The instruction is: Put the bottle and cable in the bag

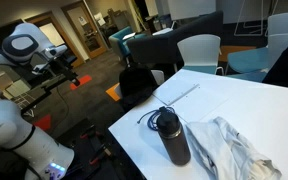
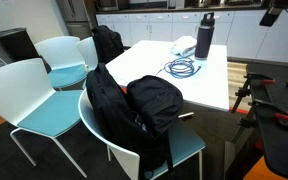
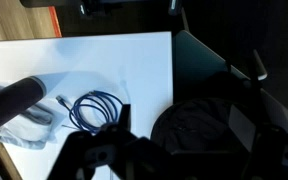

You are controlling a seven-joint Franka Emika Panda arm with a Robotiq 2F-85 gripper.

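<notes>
A dark bottle [image 1: 174,137] stands upright on the white table [image 1: 234,100]; it also shows in the other exterior view [image 2: 205,35] and the wrist view [image 3: 19,95]. A coiled blue cable [image 2: 184,68] lies beside it and shows in the wrist view [image 3: 94,108] and faintly in an exterior view [image 1: 154,115]. A black backpack [image 2: 152,100] sits on a chair at the table's edge and shows in the wrist view [image 3: 199,125]. My gripper [image 3: 179,165] hangs high beside the table, on my side, open and empty, touching nothing.
A crumpled white cloth [image 2: 187,46] lies next to the bottle [image 1: 234,150]. A second black backpack [image 2: 107,44] sits on another chair. White and teal chairs [image 2: 34,95] stand around the table. More chairs and tables stand in the background [image 1: 199,50].
</notes>
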